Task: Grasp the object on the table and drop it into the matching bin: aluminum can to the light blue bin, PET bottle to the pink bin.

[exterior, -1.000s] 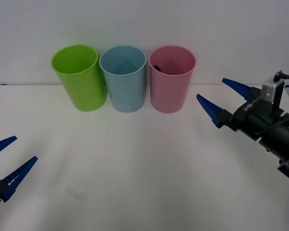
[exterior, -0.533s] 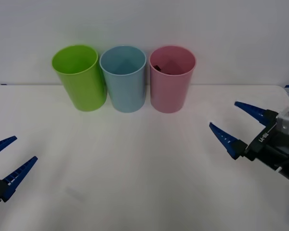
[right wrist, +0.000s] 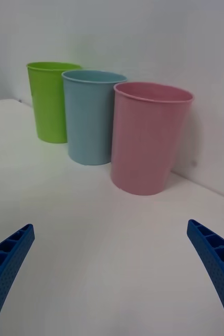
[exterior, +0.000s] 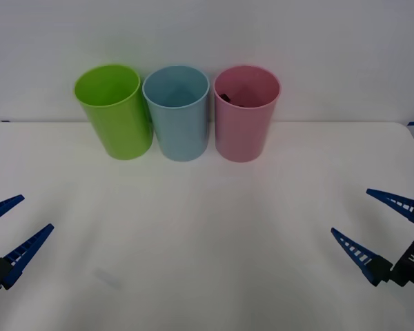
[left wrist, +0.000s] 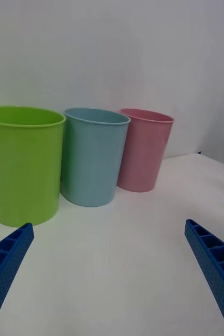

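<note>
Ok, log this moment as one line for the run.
right gripper: open, near right table edge | left gripper: open, near left | dark object inside pink bin

The pink bin (exterior: pixel 246 114) stood at the table's (exterior: pixel 207 227) far edge. The light blue bin (exterior: pixel 176 112) stood just left of it, a third bin (exterior: pixel 113 110) farther left.
</note>
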### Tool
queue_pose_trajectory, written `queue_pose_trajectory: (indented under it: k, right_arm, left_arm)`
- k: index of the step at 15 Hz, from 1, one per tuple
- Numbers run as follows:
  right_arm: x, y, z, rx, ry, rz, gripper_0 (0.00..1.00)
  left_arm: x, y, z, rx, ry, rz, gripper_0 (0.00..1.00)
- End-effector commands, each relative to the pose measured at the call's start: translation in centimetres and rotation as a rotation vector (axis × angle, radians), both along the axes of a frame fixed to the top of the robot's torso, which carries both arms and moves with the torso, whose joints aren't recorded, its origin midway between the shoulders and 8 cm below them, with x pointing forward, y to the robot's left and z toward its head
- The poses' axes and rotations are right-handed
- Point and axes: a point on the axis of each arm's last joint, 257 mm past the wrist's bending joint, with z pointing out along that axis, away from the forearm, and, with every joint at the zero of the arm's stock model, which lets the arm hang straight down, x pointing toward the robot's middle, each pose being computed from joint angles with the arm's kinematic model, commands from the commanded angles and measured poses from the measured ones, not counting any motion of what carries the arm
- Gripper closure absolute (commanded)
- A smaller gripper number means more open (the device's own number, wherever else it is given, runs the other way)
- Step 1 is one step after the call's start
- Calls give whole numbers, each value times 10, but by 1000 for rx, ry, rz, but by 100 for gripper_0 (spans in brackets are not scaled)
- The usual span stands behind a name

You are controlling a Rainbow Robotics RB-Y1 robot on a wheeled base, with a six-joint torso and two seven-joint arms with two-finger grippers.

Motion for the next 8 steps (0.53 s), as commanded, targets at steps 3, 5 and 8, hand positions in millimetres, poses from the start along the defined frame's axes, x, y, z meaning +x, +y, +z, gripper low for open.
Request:
queue_pose_trajectory:
  k: [3, 5, 8]
  right_arm:
    - [-27, -28, -27, -6, 65, 30, 0]
    - [-35, -37, -36, 4, 92, 29, 0]
    - [-45, -51, -48, -1, 116, 10, 0]
  left_arm:
    - [0, 0, 0, 0, 0, 0, 0]
    - [0, 0, 0, 0, 0, 0, 0]
    - [0, 0, 0, 0, 0, 0, 0]
